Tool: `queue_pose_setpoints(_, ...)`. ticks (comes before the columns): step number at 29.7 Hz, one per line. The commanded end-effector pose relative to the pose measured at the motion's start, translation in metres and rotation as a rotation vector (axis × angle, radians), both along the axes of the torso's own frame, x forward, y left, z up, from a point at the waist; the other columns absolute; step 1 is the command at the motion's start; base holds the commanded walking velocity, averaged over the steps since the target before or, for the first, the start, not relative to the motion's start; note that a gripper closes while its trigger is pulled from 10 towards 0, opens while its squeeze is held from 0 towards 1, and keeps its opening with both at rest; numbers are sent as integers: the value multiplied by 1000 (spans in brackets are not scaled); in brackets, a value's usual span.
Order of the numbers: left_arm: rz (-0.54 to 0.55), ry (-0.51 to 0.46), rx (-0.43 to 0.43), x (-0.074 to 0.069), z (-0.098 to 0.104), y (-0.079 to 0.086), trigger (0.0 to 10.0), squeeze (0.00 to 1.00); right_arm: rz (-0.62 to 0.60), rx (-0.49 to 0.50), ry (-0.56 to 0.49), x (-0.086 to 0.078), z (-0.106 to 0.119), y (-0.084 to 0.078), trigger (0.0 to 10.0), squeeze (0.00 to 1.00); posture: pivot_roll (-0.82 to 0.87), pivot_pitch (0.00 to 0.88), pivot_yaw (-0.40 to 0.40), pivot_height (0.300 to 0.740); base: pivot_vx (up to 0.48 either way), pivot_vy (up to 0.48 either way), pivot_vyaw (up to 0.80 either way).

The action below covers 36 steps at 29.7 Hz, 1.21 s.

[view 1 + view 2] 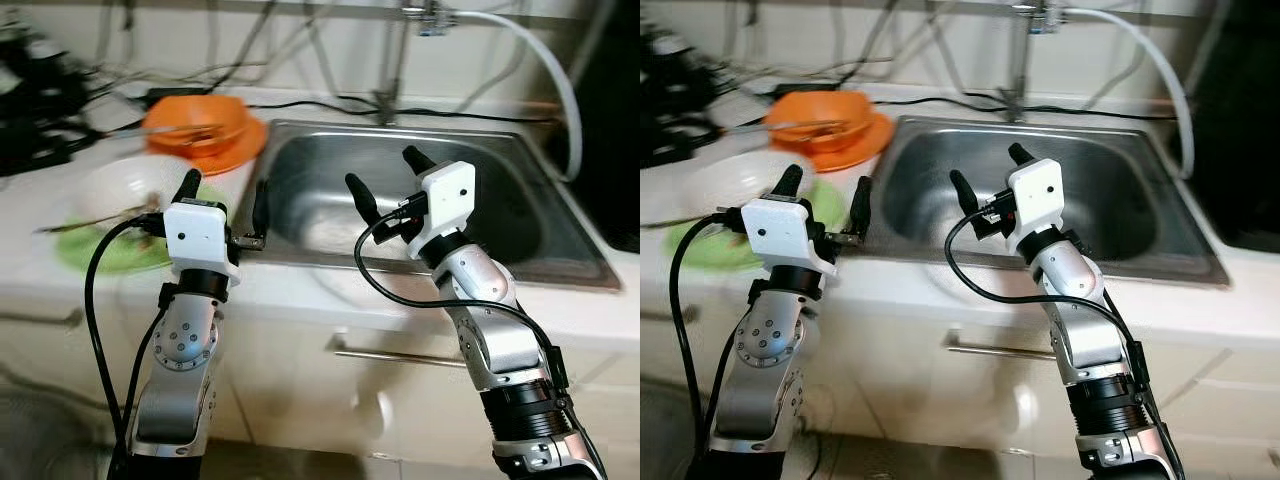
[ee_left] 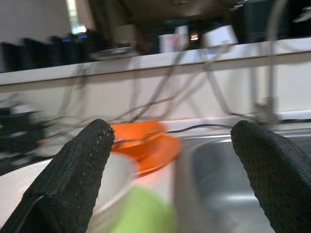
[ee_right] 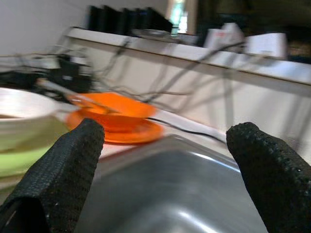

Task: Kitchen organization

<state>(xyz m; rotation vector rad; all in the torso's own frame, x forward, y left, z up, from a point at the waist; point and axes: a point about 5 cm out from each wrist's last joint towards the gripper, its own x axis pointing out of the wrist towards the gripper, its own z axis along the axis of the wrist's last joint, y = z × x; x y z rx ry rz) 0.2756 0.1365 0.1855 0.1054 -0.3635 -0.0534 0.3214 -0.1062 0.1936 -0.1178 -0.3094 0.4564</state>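
Both arms raised before sink (image 1: 520, 215), jaws apart

We see the stainless steel sink basin (image 1: 470, 215) at centre right of the frame, set into the pale countertop (image 1: 300, 290). Left of it, at upper left, the orange bowl (image 1: 195, 122) sits on the orange plate (image 1: 225, 150). Below these, the white bowl (image 1: 125, 185) rests on the green plate (image 1: 110, 252). The metal tap pipe (image 1: 395, 60) rises behind the sink, top centre. The metal drawer handle (image 1: 400, 355) lies below the counter edge.
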Motion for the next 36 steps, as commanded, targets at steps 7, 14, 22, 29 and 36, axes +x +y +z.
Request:
queue_pose_setpoints(7, 9, -24, 14, -1, 3, -1, 10000, 0, -8, -7, -5, 0, 0, 0, 10000, 43, -59, 0, 16, 740, 0, 0, 800)
queue_pose_setpoints(14, 6, -35, 32, -1, 5, -2, 10000, 0, -7, 9, 10, 0, -1, 1, 10000, 0, -60, 0, 18, 740, 0, 0, 114)
queue_pose_setpoints(22, 9, -79, 69, -3, 13, -4, 10000, 0, -1, 19, 35, 1, -3, 3, 10000, 0, -56, 0, 15, 740, 0, 0, 0)
queue_pose_setpoints(29, 105, -105, 99, -10, 12, 13, 10000, 0, 47, 73, 114, 1, -8, 9, 10000, 0, -55, 0, 15, 740, 0, 0, 0)
queue_pose_setpoints(36, 113, -125, 93, -14, 12, 16, 10000, 0, 66, 76, 120, 0, -7, 10, 10000, 0, -58, 0, 11, 740, 0, 0, 0)
